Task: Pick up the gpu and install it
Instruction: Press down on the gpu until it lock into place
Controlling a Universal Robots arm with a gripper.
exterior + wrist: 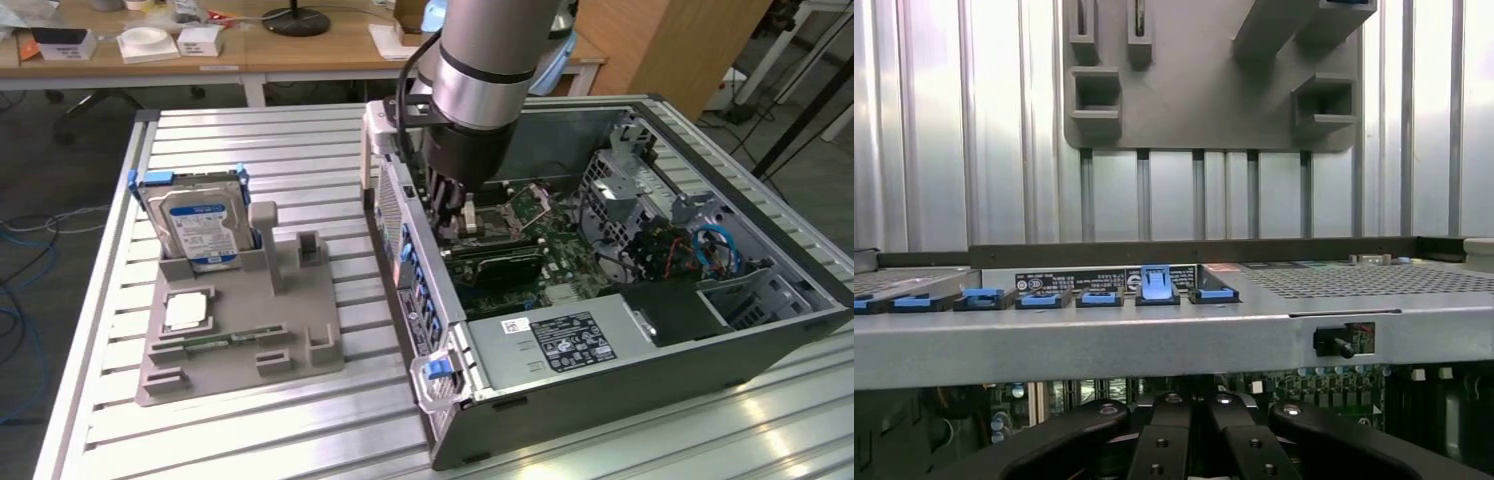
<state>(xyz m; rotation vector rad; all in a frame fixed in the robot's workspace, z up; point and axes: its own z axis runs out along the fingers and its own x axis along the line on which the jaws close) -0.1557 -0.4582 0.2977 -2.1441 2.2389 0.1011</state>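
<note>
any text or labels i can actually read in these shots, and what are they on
None can be read.
Hard drive blue-white label: print too small.
Power supply black label and white sticker beside it: print too small.
Computer case black strip label by the blue clips: blurred.

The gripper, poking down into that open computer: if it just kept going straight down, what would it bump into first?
Most likely the green motherboard on the case floor, near the dark card lying there. The gripper points down at that spot, though its height above the board is unclear.
</note>
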